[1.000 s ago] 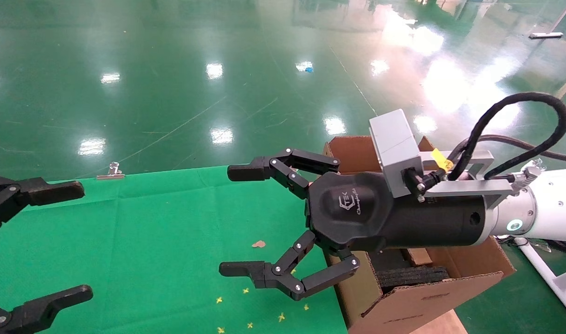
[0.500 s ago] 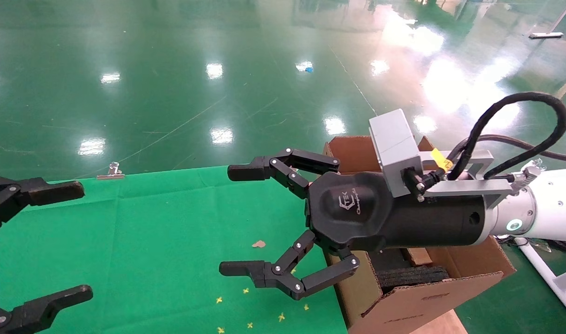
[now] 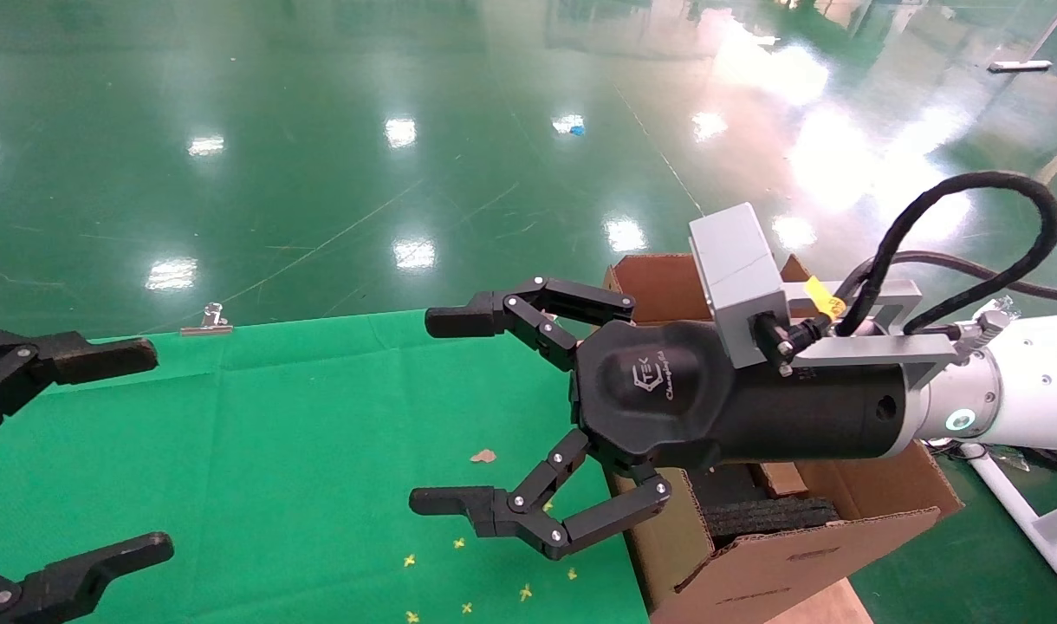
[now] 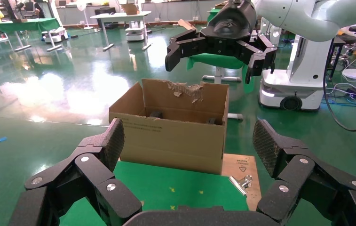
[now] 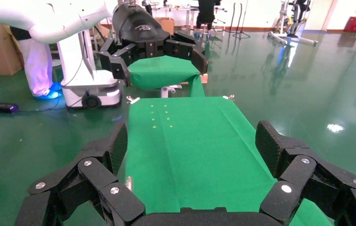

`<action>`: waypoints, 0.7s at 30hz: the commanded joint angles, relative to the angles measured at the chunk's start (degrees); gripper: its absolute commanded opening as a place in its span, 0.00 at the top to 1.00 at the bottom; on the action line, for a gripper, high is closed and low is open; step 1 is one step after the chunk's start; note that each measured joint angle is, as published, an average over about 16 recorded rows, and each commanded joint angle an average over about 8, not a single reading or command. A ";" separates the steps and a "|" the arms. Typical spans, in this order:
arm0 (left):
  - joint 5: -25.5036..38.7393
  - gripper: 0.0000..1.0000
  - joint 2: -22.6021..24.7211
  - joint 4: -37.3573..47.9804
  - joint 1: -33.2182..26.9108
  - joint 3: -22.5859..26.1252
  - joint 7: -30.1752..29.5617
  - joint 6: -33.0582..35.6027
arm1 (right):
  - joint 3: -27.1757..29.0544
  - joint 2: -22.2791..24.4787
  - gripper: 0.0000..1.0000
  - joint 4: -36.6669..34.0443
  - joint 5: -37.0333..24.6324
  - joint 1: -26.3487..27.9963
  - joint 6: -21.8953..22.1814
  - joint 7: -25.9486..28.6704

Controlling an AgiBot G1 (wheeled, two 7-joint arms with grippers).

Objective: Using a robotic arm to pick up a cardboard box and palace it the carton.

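Right claw (image 3: 429,412): centre of the head view, fingers spread wide, nothing between them. One finger (image 3: 459,322) points toward frame left at mid-height, the other sits lower. It hangs above the green surface (image 3: 260,451), just left of the carton (image 3: 780,555). Behind the claw runs the robotic arm (image 3: 1027,381), with black wrist, grey camera box (image 3: 736,277) on top and looping black cable (image 3: 970,234), out to the right edge.

Left claw (image 3: 104,451): lower left corner of the head view, also spread wide and empty, over the left part of the surface. Only its two black fingers show there.

Surface: green cloth with small yellow cross marks (image 3: 463,576) near the bottom centre and a brown scrap (image 3: 483,456) mid-frame. A metal clip (image 3: 208,321) sits at its far edge, left of centre.

Carton: lower right of the head view, partly hidden by the right wrist, flaps upright, black foam (image 3: 771,513) inside. In the left wrist view it stands mid-frame beyond the cloth's edge (image 4: 176,127), torn along its top rim, with the right claw hanging open above it.

Cardboard box: this is the carton. A small brown piece (image 3: 778,477) shows inside the carton beside the foam, mostly hidden.

Beyond: shiny green floor (image 3: 407,130) fills the upper half.
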 commanded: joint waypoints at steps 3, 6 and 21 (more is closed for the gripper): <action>0.00 0.00 0.00 0.00 0.00 0.00 0.00 0.00 | 0.00 0.00 0.00 0.00 0.00 0.01 0.00 0.00; 0.00 0.00 0.00 0.00 0.00 0.00 0.00 0.00 | 0.00 0.00 0.00 0.00 0.00 0.01 0.00 0.00; 0.00 0.00 0.00 0.00 0.00 0.00 0.00 0.00 | 0.00 0.00 0.00 0.00 0.00 0.01 0.00 0.00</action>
